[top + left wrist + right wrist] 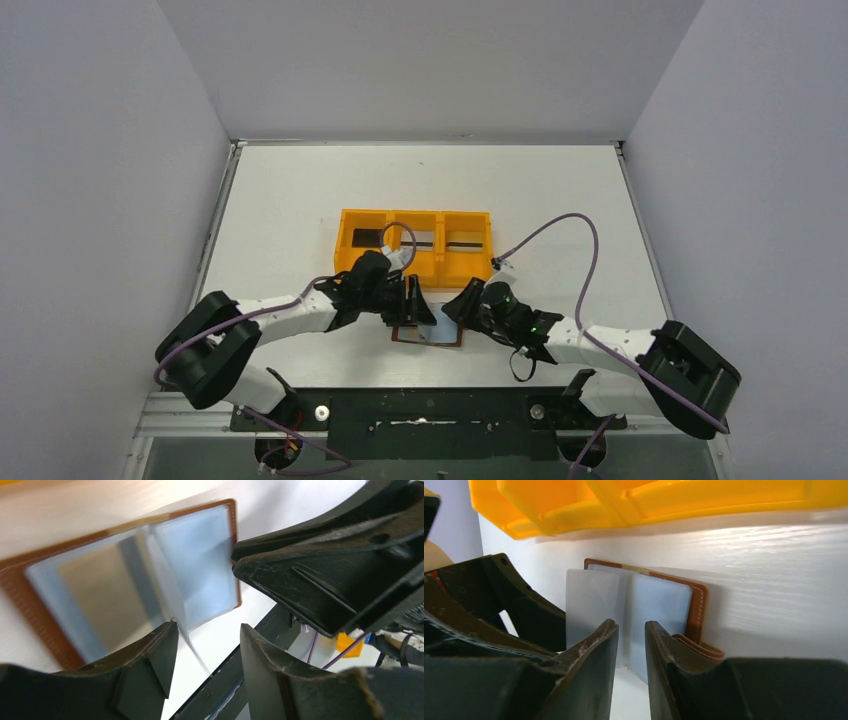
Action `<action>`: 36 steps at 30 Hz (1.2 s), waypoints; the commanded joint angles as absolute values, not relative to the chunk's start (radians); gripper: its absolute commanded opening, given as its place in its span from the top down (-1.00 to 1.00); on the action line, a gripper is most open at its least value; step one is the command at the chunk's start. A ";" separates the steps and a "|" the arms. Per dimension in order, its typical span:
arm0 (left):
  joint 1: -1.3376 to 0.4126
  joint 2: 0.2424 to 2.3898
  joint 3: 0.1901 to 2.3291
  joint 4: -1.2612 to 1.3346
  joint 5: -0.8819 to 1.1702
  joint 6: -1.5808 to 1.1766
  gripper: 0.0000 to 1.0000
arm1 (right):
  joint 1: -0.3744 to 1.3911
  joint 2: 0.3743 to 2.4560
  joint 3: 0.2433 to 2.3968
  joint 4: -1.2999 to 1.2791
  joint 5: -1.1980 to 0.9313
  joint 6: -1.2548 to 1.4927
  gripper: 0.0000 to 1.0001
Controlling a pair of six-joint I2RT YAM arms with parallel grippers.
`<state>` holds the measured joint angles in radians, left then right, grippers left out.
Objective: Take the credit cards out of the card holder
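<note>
Top external view showed the white tabletop (300, 200) with both arms reaching inward from its near edge. An orange three-compartment tray (415, 213) sat near the middle. The card holder (445, 335) lay open and flat on the tabletop just in front of the tray, between the two arms, pale blue-grey pockets up and brown leather edge showing around them. The left gripper (420, 310) hung over its left part, released, its jaws apart with a thin pocket leaf standing in the gap, ungripped. The right gripper (455, 305) hovered at its right edge, jaws narrowly parted and empty. Three of the credit cards lay one per tray compartment: black card (366, 238) left, grey card (424, 240) middle, tan-gold card (463, 238) right.
</note>
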<state>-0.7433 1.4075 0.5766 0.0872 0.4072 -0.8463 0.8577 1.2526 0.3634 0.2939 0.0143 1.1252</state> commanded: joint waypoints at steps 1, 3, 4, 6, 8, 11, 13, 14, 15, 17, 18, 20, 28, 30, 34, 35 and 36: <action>-0.806 1.514 0.705 0.220 0.408 -0.847 0.10 | 0.857 1.103 0.370 0.087 0.199 1.154 0.41; -0.834 1.557 0.735 0.244 0.409 -0.851 0.13 | 0.855 1.030 0.369 0.016 0.245 1.159 0.33; -0.842 1.573 0.749 0.259 0.414 -0.851 0.14 | 0.855 1.000 0.367 -0.013 0.260 1.163 0.30; -0.857 1.599 0.775 0.277 0.421 -0.852 0.14 | 0.857 0.943 0.367 -0.075 0.300 1.173 0.28; -0.871 1.629 0.798 0.290 0.433 -0.853 0.14 | 0.857 0.890 0.368 -0.137 0.330 1.179 0.26; -0.884 1.679 0.814 0.289 0.440 -0.859 0.14 | 0.857 0.833 0.374 -0.177 0.355 1.176 0.23; -0.885 1.682 0.799 0.282 0.418 -0.874 0.19 | 0.857 0.821 0.377 -0.168 0.346 1.157 0.23; -0.886 1.660 0.783 0.290 0.397 -0.881 0.21 | 0.857 0.825 0.384 -0.163 0.339 1.150 0.23; -0.886 1.630 0.763 0.302 0.377 -0.887 0.21 | 0.857 0.834 0.398 -0.161 0.331 1.143 0.23; -0.884 1.542 0.741 0.287 0.343 -0.880 0.21 | 0.859 0.865 0.426 -0.155 0.311 1.120 0.24; -0.884 1.496 0.743 0.249 0.308 -0.859 0.21 | 0.861 0.885 0.444 -0.151 0.300 1.111 0.25; -0.884 1.381 0.751 0.135 0.205 -0.813 0.18 | 0.869 0.934 0.479 -0.140 0.282 1.089 0.26; -0.629 0.982 0.594 -0.210 -0.077 -0.872 0.00 | 1.019 1.211 0.691 -0.208 0.370 1.044 0.25; -0.525 0.880 0.543 -0.259 -0.055 -0.877 -0.01 | 1.056 1.315 0.755 -0.232 0.377 1.035 0.23; -0.385 0.722 0.482 -0.335 -0.018 -0.881 -0.10 | 1.116 1.540 0.921 -0.310 0.369 1.015 0.20; -0.364 0.700 0.477 -0.353 -0.009 -0.879 -0.11 | 1.127 1.589 0.960 -0.342 0.377 1.016 0.20; -0.352 0.685 0.476 -0.363 -0.004 -0.878 -0.11 | 1.138 1.630 1.001 -0.376 0.383 1.015 0.18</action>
<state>-0.4068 0.7597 0.4759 -0.2737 -0.0257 -0.8726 1.0977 1.5074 0.8658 -0.2592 0.3225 1.0405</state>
